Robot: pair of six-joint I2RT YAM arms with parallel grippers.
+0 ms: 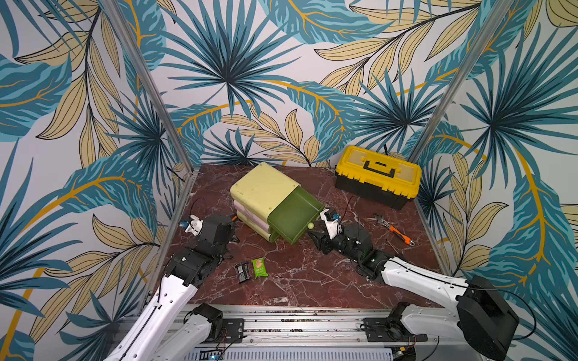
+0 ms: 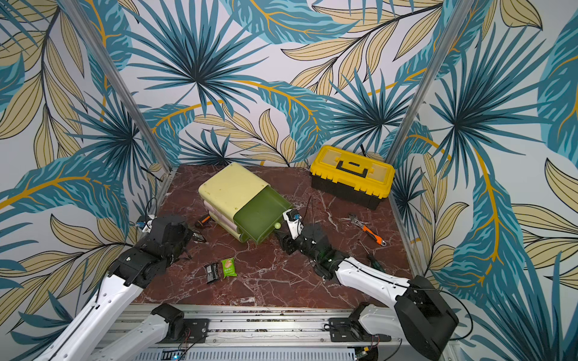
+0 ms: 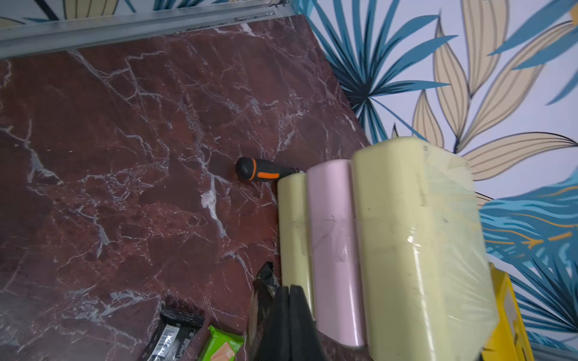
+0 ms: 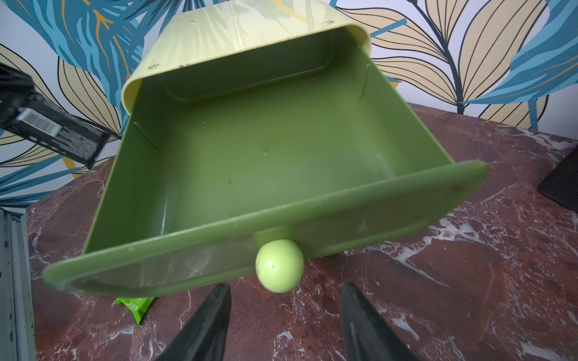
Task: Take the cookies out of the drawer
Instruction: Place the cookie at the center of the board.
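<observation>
1. Nearest to me is the metal rail point(image 1: 297, 325) that carries both arms. It runs along the front edge of the red marble table point(image 1: 312, 281).
2. Two of the cookies lie on the table in front of the cabinet, and I see them in both top views. They are a black packet point(image 1: 243, 272) and a green packet point(image 1: 259, 267), flat and side by side.
3. The left gripper point(image 3: 289, 293) is just beside the left side of the cabinet, with its fingers pressed together. It is clenched on a second black packet point(image 4: 53, 131), which the right wrist view shows lifted above the table with its barcode towards the camera.
4. The right gripper point(image 4: 285, 297) is released, with its fingers well apart and gripping nothing. It sits well above the table, just in front of the pale green knob point(image 4: 279, 265), and I see no contact with it.
5. The drawer point(image 4: 266, 162) is the top one and stands pulled out of the pale yellow cabinet point(image 1: 266, 187). Its green floor shows bare.
6. A screwdriver point(image 3: 262, 170) with a black and orange handle lies against the bottom of the cabinet on the left side.
7. To the right, well apart from the cabinet, lies an orange-handled wrench point(image 1: 394, 230).
8. Farthest away, in the right back corner near the leaf-patterned wall, stands a yellow and black toolbox point(image 1: 378, 175) with its lid closed.
</observation>
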